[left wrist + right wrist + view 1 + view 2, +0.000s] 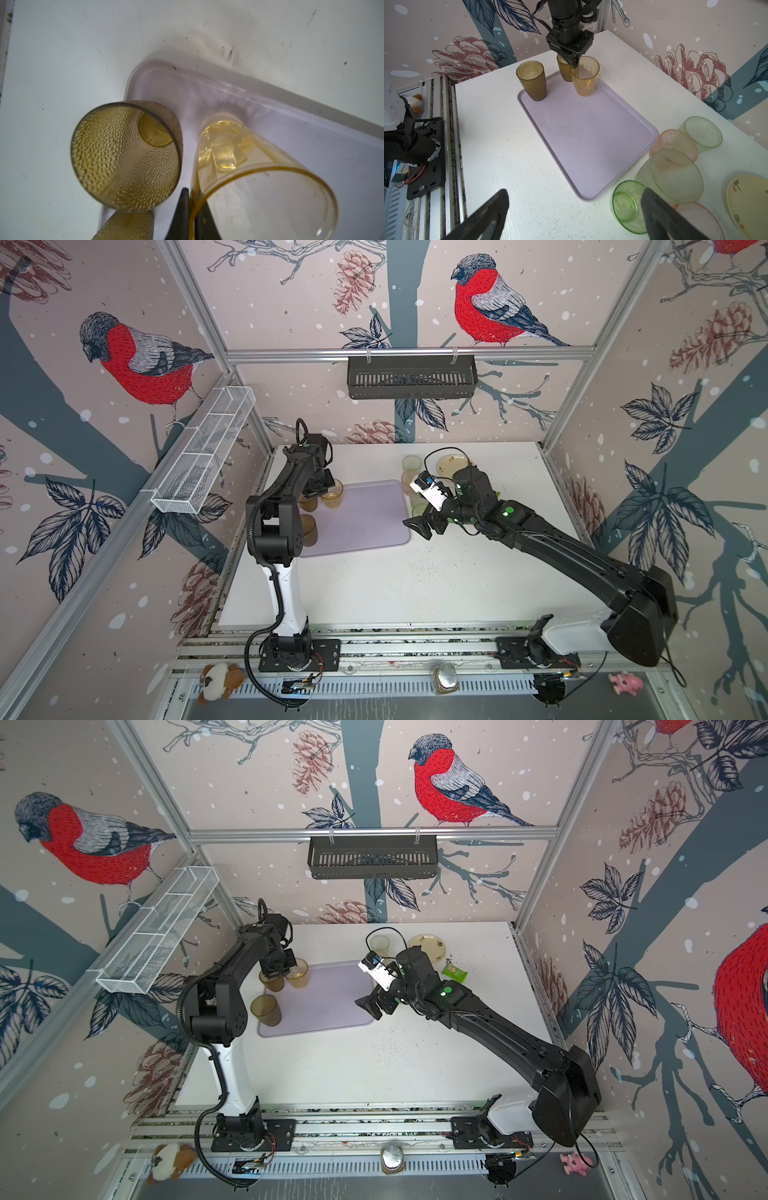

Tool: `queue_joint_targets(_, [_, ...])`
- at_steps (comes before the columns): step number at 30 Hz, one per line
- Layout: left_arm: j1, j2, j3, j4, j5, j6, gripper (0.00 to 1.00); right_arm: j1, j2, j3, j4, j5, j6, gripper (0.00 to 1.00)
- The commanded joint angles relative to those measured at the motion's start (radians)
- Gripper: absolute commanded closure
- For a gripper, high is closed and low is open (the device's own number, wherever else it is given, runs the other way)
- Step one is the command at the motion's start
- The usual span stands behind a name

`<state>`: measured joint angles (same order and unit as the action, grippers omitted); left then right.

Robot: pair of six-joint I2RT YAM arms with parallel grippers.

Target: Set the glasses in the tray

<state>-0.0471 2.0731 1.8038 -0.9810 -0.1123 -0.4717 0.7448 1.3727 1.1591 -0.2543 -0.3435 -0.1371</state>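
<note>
The lilac tray [365,526] [328,1006] [587,133] lies mid-table. My left gripper [190,193] [574,62] [322,489] is shut on the rim of the amber glass [249,166] [584,81] [332,499], which is upright at the tray's far corner. Two brown glasses [532,80] [564,70] [124,155] stand on the tray beside it. My right gripper [574,195] [419,526] hangs open over the table by the tray's near right corner. Next to it are a green glass [627,205], pink glasses [675,143] and pale glasses [704,133] [675,176], all off the tray.
A cream plate [451,462] [747,203] and a green packet [454,971] lie at the back right. A black basket [411,377] hangs on the back wall and a white wire basket [203,456] on the left wall. Toys [218,682] sit at the front rail.
</note>
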Motion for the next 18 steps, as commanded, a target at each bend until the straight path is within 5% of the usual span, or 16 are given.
queue_joint_targets(1, [0.001, -0.008, -0.002, -0.007, -0.013, 0.005, 1.0, 0.002, 0.0, 0.003, 0.016, -0.008, -0.01, 0.0])
queue_joint_targets(18, [0.002, -0.006, -0.015, 0.001, -0.009, 0.004, 1.0, 0.002, -0.008, -0.001, 0.018, -0.005, -0.011, 0.01])
